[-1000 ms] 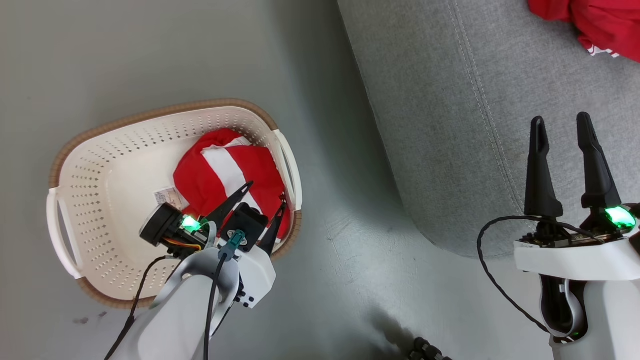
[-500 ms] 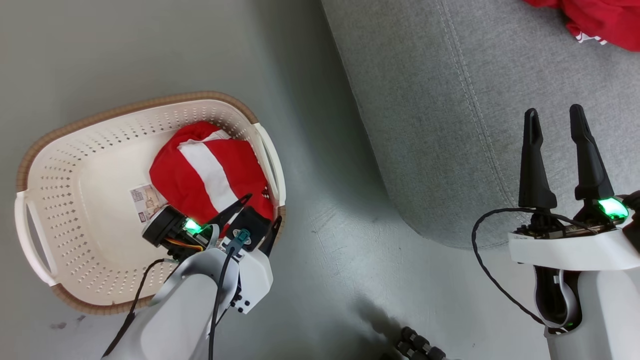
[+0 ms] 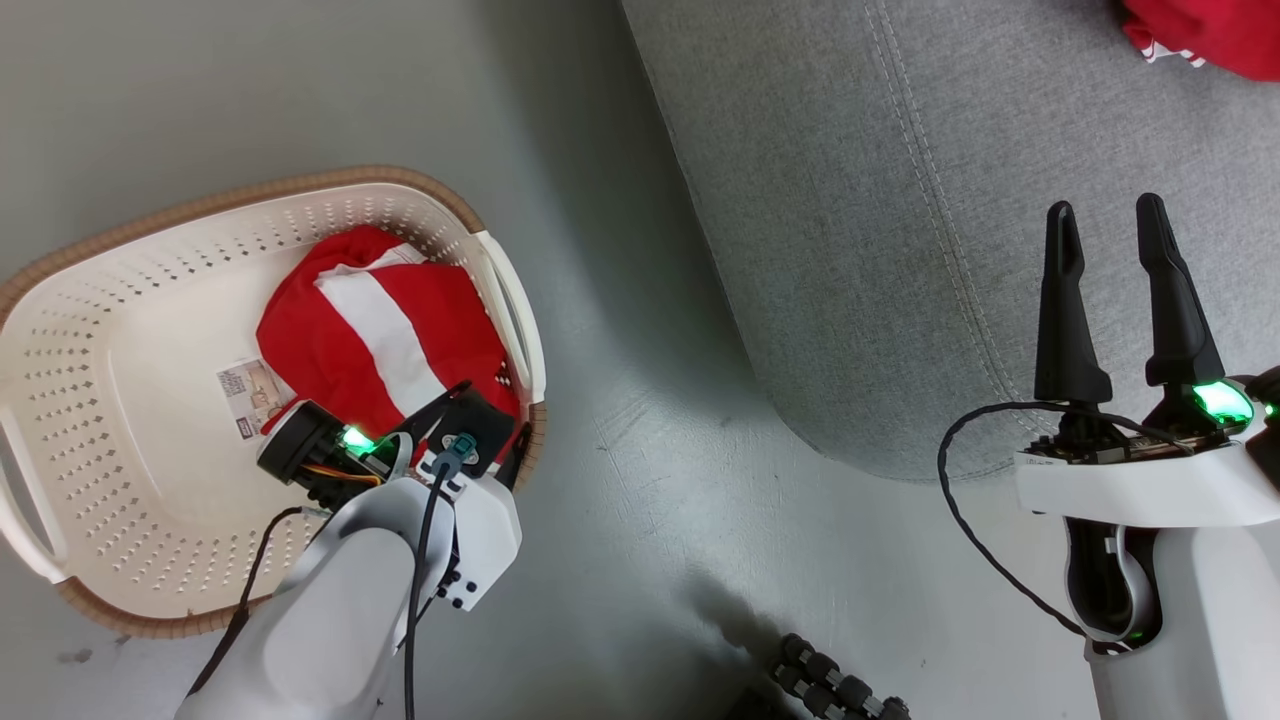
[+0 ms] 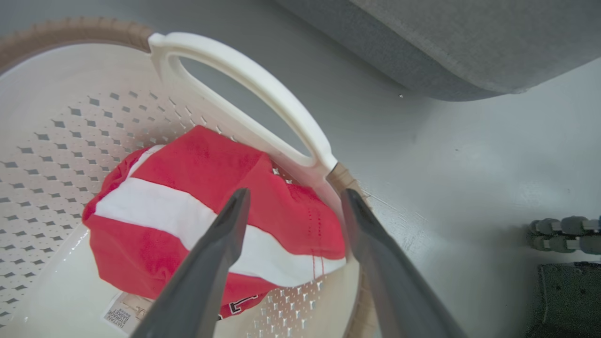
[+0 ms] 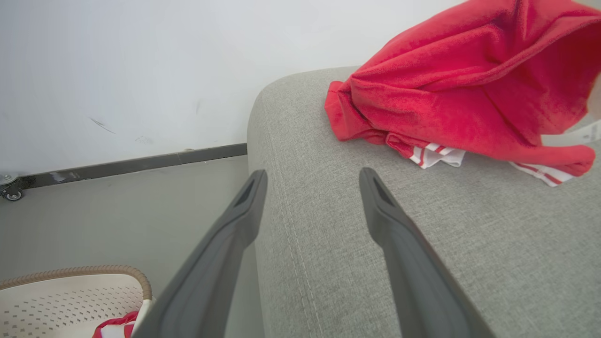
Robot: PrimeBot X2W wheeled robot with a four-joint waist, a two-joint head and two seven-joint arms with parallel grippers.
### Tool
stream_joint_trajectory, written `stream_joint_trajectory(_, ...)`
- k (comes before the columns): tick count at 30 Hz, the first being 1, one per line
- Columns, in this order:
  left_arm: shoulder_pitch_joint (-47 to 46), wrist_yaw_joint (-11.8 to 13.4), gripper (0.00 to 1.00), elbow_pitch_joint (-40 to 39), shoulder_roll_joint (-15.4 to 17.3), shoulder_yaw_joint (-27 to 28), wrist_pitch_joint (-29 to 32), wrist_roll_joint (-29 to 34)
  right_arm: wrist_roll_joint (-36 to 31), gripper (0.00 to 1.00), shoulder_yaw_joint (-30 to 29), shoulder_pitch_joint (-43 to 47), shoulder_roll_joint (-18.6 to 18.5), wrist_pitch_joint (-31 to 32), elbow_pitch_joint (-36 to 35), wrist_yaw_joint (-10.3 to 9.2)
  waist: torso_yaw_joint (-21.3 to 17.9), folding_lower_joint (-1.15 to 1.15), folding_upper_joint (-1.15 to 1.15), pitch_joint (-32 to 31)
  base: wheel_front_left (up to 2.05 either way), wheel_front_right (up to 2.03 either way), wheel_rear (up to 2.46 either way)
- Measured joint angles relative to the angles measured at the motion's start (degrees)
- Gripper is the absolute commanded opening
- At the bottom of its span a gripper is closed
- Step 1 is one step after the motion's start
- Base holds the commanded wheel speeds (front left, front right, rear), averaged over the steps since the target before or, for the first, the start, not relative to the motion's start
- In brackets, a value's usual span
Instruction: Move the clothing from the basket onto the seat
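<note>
A red garment with a broad white stripe (image 3: 380,320) lies bunched in the cream basket (image 3: 250,190), against its right wall by the white handle (image 4: 263,89). My left gripper (image 3: 490,415) hangs open over the garment's near edge. In the left wrist view its fingers straddle the cloth (image 4: 188,188) and the basket wall, the gripper (image 4: 296,192) holding nothing. A second red garment (image 5: 469,94) with white trim lies on the grey seat (image 5: 469,258), also seen as the garment (image 3: 1210,35) at the head view's top right. My right gripper (image 3: 1105,205) stands open over the seat's (image 3: 900,250) front edge, empty.
Grey floor separates the basket from the seat's rounded corner. A white wall with a dark baseboard (image 5: 141,162) runs behind. A dark ribbed part (image 3: 840,690) lies on the floor at the bottom of the head view. A small caster (image 5: 11,192) sits by the wall.
The whole head picture has slid left and up, so the camera moved. My left gripper has sunk a little closer to the striped garment by the basket's right wall. Both grippers stay open.
</note>
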Motion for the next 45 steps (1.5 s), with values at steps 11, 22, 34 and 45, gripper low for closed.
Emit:
stream_joint_trajectory(11, -1.1, 0.0, 1.0, 3.1, 0.8, 0.2, 1.7, 0.0, 0.9, 1.0, 0.0, -0.8, 0.0, 0.0, -0.4, 0.0, -1.1, 0.0, 0.0, 1.9, 0.0, 0.0, 0.0)
stream_joint_trajectory(22, -3.2, 0.1, 0.33, 5.5, 1.0, 0.8, 1.9, -0.1, 0.9, 1.0, 0.0, -1.6, 0.0, 0.0, -0.7, 0.0, -1.5, 0.0, 0.0, 2.9, 0.0, 0.0, 0.0)
stream_joint_trajectory(34, -3.5, 0.1, 0.0, 6.9, 0.9, 1.2, 1.3, -0.5, 1.0, 1.0, -0.6, -2.1, 0.0, 0.0, -0.9, 0.0, -1.4, 0.0, 0.0, 2.6, 0.0, 0.0, 0.0)
stream_joint_trajectory(45, -4.7, 3.2, 0.0, 6.1, 2.4, 4.0, -2.9, -1.4, 1.5, 1.0, -1.0, -4.1, 0.0, -0.1, -0.9, 0.0, -0.5, 0.0, 0.0, 1.0, 0.0, 0.0, 0.0)
